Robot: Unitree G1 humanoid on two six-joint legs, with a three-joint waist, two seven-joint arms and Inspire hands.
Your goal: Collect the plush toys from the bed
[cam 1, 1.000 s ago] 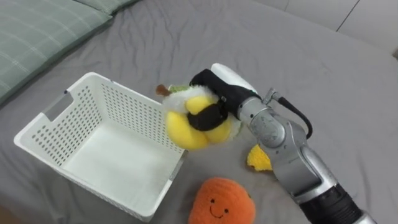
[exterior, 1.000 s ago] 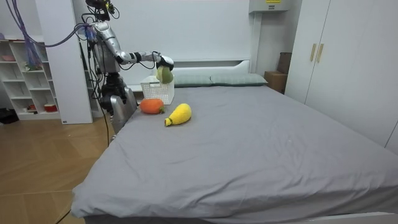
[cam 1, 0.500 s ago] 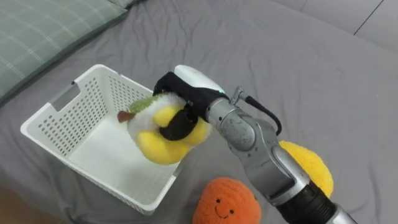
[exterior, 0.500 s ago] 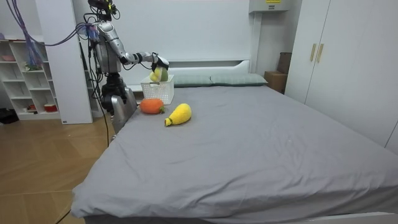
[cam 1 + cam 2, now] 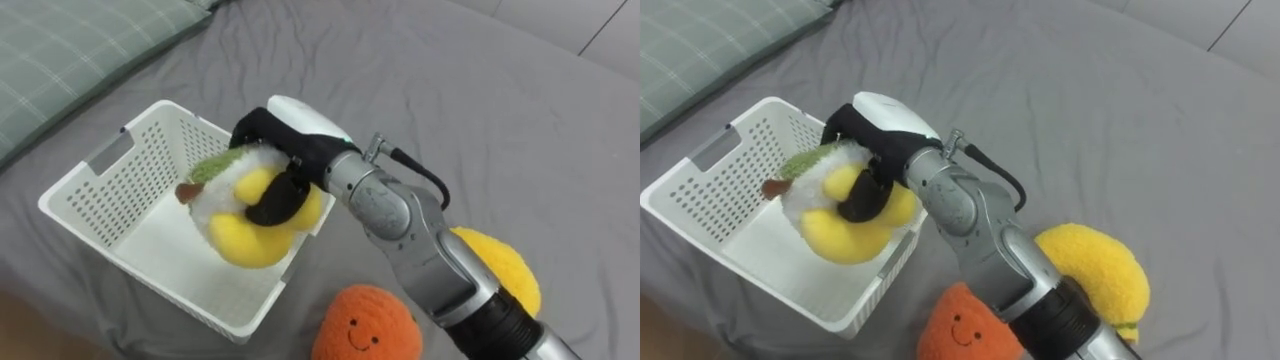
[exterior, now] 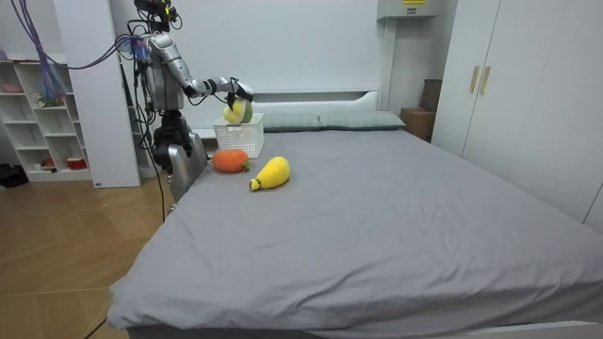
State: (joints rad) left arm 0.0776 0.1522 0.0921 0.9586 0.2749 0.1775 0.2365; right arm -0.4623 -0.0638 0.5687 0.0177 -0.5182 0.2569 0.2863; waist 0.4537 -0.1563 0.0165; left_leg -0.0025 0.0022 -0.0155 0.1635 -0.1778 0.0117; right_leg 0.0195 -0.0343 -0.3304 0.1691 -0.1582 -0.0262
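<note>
Right hand (image 5: 295, 135) curled tight round yellow plush toy (image 5: 240, 235) over white basket (image 5: 120, 190)
Released this near the basket's wall, it may catch the rim and roll out

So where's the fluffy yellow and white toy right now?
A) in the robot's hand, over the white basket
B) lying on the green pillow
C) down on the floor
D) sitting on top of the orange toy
A: the right hand has its fingers curled round the yellow and white toy and holds it over the white basket.
</note>
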